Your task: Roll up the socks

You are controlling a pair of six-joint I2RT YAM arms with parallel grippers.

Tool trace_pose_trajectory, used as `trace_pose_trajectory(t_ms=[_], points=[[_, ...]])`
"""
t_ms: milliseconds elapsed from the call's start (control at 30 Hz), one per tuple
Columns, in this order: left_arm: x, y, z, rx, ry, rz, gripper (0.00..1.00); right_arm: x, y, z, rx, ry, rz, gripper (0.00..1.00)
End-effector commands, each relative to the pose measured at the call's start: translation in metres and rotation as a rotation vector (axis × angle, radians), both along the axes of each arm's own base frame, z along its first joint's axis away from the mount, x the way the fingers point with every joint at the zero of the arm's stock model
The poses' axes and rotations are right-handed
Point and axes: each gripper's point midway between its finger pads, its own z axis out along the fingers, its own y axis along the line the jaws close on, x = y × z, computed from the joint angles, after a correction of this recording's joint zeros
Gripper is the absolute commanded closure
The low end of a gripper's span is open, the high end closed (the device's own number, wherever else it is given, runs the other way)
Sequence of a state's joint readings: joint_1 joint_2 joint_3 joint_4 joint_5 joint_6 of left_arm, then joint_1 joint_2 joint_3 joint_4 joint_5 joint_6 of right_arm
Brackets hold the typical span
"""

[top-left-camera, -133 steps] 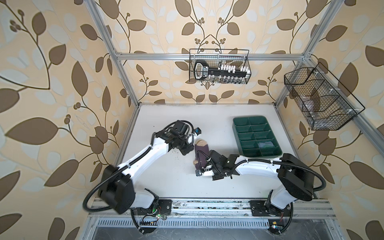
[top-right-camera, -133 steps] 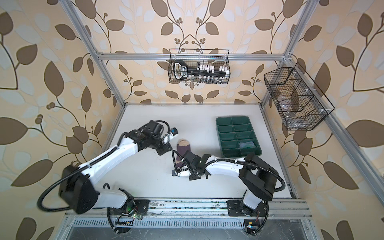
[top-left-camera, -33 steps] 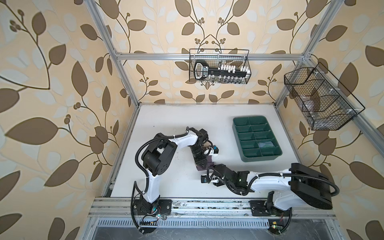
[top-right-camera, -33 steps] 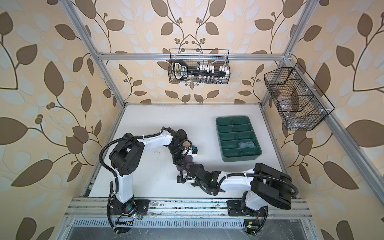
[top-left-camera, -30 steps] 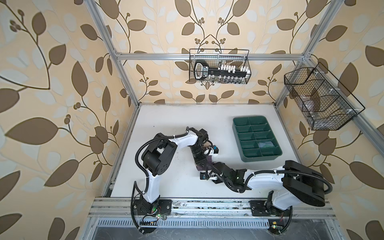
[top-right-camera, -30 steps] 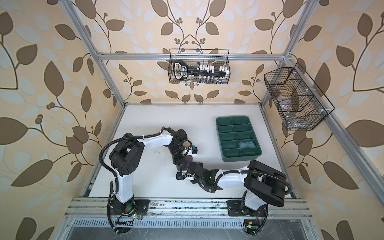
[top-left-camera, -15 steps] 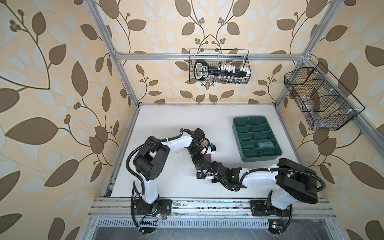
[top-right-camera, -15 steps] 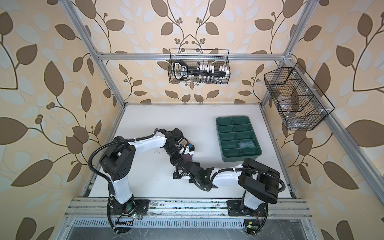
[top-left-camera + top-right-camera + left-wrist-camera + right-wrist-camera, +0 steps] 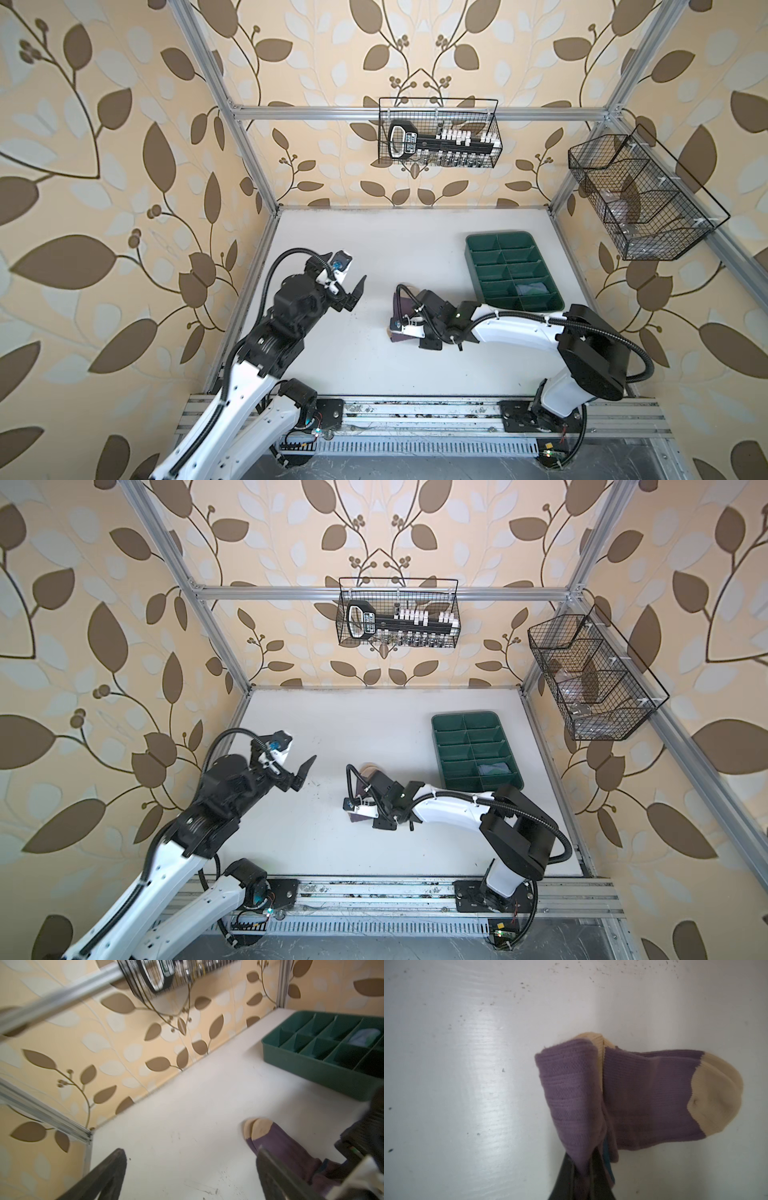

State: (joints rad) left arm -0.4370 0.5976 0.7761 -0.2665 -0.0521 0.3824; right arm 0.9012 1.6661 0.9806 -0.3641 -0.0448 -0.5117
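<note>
Two purple socks (image 9: 643, 1095) with tan toes lie stacked on the white table, also seen in both top views (image 9: 402, 306) and in the left wrist view (image 9: 280, 1142). Their cuff end is folded up and pinched in my right gripper (image 9: 581, 1176), which is shut on it; a teal stripe shows beside the jaws. In the top views that gripper is hidden under its own wrist. My left gripper (image 9: 355, 293) (image 9: 303, 773) (image 9: 190, 1176) is open and empty, raised to the left of the socks and well apart from them.
A green divided tray (image 9: 473, 257) (image 9: 311, 1072) stands at the right of the table, with a grey-blue cloth bundle (image 9: 534, 287) in one compartment. Wire baskets (image 9: 438, 139) hang on the back and right walls. The right arm (image 9: 519, 332) stretches across the front right.
My left gripper opened, let go of the socks and pulled back up and to the left. My right gripper closed on the socks' cuff end.
</note>
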Motion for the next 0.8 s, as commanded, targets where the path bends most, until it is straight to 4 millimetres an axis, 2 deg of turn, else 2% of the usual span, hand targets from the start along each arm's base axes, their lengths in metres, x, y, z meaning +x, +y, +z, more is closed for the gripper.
trace_pose_trajectory(t_ms=[0,33,200,267,400,567,600,767], points=[[-0.01,-0.001,0.01,-0.063,-0.011,-0.028,0.01,-0.023,-0.01,-0.011,-0.011,0.282,-0.043,0.96],[-0.016,-0.009,0.007,-0.079,0.015,-0.082,0.01,-0.022,-0.011,-0.013,-0.018,0.318,-0.043,0.96],[-0.057,-0.069,-0.044,0.003,0.233,-0.497,0.01,-0.02,-0.012,-0.022,-0.02,0.524,-0.039,1.0],[-0.066,-0.083,-0.064,0.065,0.297,-0.575,0.01,-0.011,-0.013,-0.026,-0.018,0.562,-0.056,1.0],[-0.081,-0.1,-0.123,0.407,0.391,-0.635,0.05,0.005,-0.017,-0.037,-0.025,0.566,-0.086,1.0],[-0.078,-0.112,-0.183,0.76,0.354,-0.625,0.06,0.015,-0.018,-0.04,-0.027,0.565,-0.101,0.99],[-0.076,-0.118,-0.192,0.799,0.32,-0.627,0.01,0.015,-0.018,-0.04,-0.03,0.565,-0.1,0.98],[-0.052,-0.141,-0.216,0.796,0.195,-0.565,0.03,0.014,-0.018,-0.04,-0.03,0.571,-0.098,0.98]])
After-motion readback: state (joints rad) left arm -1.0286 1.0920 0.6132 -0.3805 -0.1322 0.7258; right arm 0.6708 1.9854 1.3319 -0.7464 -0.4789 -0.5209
